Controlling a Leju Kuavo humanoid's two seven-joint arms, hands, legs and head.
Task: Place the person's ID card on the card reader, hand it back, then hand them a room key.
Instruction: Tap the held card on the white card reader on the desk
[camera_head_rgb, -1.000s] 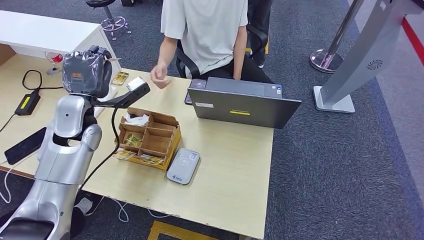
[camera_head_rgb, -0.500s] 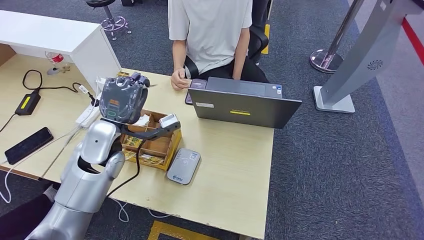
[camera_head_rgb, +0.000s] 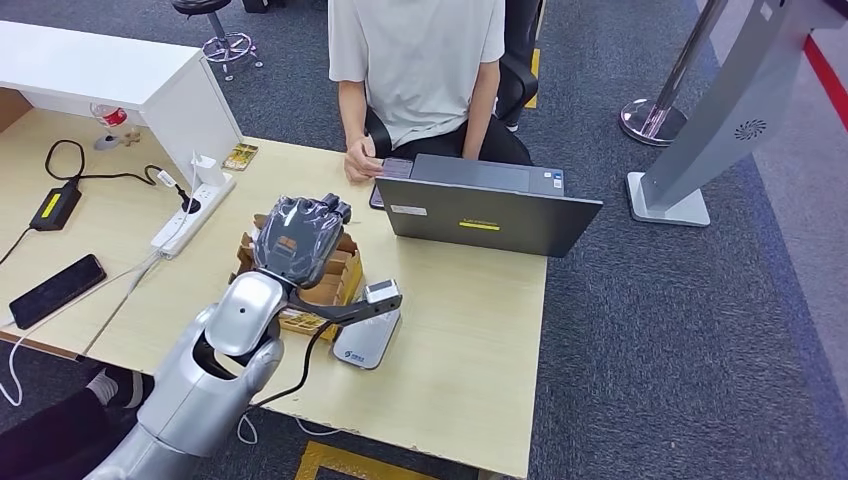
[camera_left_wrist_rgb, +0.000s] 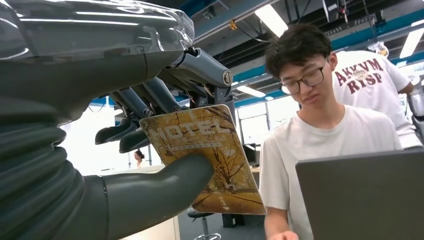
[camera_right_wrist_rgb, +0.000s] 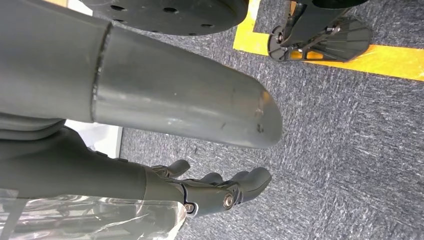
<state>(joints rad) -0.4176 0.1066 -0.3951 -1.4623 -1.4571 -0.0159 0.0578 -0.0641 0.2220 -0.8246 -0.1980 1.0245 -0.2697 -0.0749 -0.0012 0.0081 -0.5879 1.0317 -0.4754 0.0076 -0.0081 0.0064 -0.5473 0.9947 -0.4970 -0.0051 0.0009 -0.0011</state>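
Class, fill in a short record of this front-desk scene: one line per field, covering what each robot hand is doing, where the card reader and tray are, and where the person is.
Left hand: holds a hotel card between thumb and fingers, raised over the desk
Right hand: hangs over the carpet, holds nothing, fingers extended
Card reader: on the desk, beside the tray, partly under the left arm
Tray: wooden, with compartments, below the left hand
Person: seated across the desk, behind the laptop
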